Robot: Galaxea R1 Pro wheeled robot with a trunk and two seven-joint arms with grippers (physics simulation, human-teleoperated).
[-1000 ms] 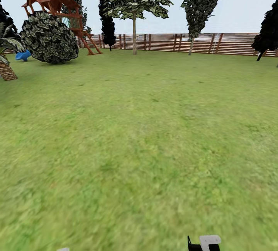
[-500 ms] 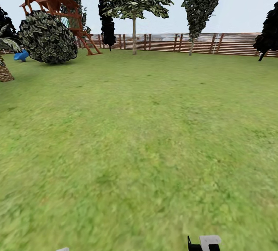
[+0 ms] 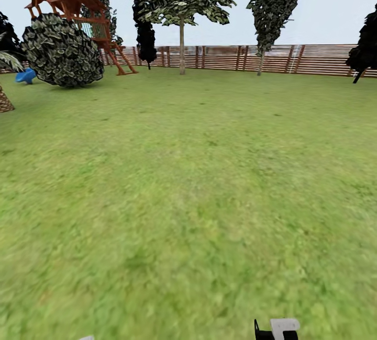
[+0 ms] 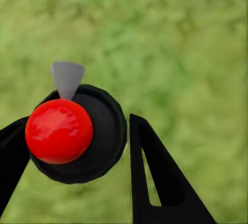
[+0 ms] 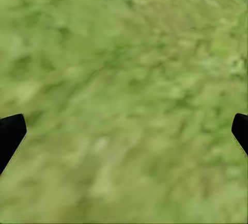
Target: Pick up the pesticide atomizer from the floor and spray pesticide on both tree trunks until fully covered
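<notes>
Left gripper [image 4: 72, 170]: black, tapered, wedge-shaped fingers, one slotted. Right gripper [image 5: 124, 136]: black finger tips. Head view: black bracket, pale grey block.

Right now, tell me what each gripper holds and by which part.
Left gripper clasps the pesticide atomizer by its round black body, beside the red cap. Right gripper holds nothing.

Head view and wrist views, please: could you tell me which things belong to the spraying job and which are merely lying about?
Job: lawn; broad-crowned tree and columnar tree, likely the targets; red-topped black object between the left fingers, possibly the atomizer, though I cannot confirm.

Just about: playhouse; round shrub; blue toy; fence; dark conifer.
</notes>
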